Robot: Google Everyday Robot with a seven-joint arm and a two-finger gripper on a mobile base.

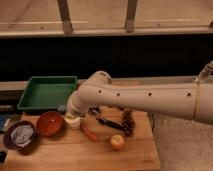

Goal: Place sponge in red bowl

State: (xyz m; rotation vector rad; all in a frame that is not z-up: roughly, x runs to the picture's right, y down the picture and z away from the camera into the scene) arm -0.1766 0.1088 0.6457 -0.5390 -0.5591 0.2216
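The tool, closed tight, hangs just right of the red bowl on the bench; a purple bowl sits left of it.

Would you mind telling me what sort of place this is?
Likely a kitchen-style counter: wooden worktop, green tray, red bowl, apple. The gripper hangs well above the counter beside the red bowl.
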